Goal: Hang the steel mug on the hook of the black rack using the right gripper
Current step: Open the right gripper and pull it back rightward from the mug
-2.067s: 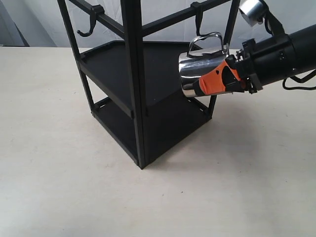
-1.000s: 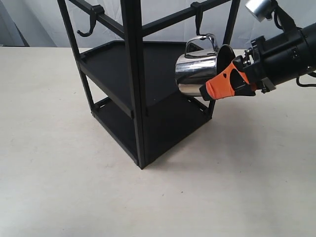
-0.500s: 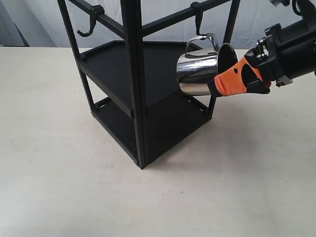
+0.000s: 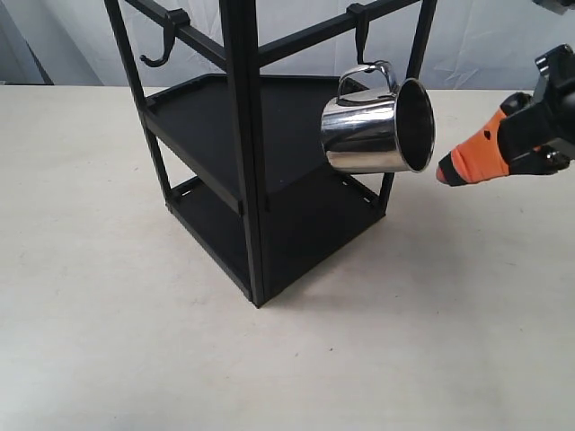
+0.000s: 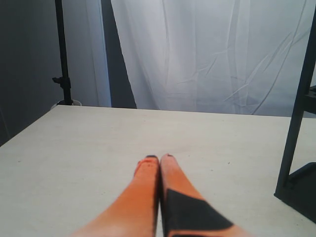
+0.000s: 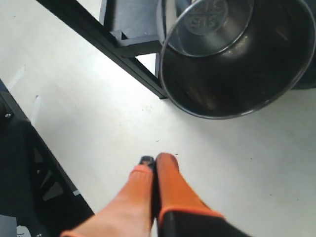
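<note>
The steel mug hangs by its handle from the hook on the black rack. My right gripper, fingers pressed together and empty, sits just beside its rim. Next I judge: retreat clear.

The right gripper has tapering orange-covered fingers with dark tips, joined to a bulky black wrist block. The left gripper matches: two slim orange fingers, one bearing a black angular patch.
</note>
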{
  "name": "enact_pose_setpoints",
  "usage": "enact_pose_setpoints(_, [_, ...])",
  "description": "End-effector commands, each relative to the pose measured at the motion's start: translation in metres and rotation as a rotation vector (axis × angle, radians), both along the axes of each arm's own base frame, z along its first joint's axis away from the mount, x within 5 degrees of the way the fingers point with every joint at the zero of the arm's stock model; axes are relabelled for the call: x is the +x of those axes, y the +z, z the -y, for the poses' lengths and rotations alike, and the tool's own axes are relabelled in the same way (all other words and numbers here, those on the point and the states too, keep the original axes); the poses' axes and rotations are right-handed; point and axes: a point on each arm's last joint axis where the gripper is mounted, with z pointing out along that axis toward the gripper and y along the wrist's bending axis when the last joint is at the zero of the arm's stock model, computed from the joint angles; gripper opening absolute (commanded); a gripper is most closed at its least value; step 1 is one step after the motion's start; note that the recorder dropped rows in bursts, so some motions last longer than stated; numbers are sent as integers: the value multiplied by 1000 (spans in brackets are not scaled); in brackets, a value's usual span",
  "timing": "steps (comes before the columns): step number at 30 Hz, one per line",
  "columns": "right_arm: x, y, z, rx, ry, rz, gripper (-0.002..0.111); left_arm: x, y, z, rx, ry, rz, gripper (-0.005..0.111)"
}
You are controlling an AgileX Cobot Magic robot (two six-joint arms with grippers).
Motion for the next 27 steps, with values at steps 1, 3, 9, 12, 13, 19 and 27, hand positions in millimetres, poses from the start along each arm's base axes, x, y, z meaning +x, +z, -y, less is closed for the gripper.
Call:
enact_pose_setpoints(1, [-14,15,2,18,-62,20,0,0,1,0,-1,-7,10,1])
enact_pose_setpoints(3, [-22,21,4,17,-71,48,0,0,1,0,-1,-7,10,1])
enact_pose_setpoints(9, [-40,30,10,-37,-119,85,0,0,1,0,-1,-7,10,1])
enact_pose_setpoints(12, [-51,31,12,-43,-129,105,0,0,1,0,-1,-7,10,1])
enact_pose_setpoints(13, [-55,31,12,-43,-129,111,0,0,1,0,-1,-7,10,1])
enact_pose_setpoints(19, [-76,27,14,-40,-143,156,0,0,1,0,-1,-7,10,1])
enact_pose_setpoints(27, [-94,34,16,-33,-161,224,0,0,1,0,-1,-7,10,1])
